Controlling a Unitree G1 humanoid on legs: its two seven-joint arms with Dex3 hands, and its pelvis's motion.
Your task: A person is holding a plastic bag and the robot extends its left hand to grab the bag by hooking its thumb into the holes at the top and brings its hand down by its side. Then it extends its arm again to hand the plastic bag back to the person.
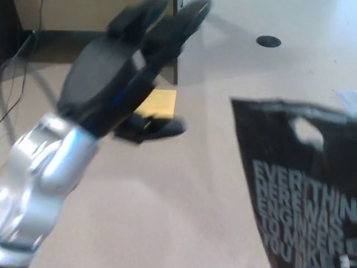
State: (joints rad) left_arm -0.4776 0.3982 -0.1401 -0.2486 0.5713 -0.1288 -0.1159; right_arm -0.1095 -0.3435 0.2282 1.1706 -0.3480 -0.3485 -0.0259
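At right, plastic bag (304, 195) half cut off

We see a black left hand (125, 72) on a silver forearm (39, 178), right of it a black plastic bag (301, 190) with pale grey-blue lettering, behind it a yellow patch (159, 104) on beige floor (167, 212)

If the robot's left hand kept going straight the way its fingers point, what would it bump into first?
Probably nothing nearby. The open black left hand points its fingers up and away, toward the dark wall edge. The black plastic bag with pale lettering hangs off to the side, outside that line. Depth is hard to judge.
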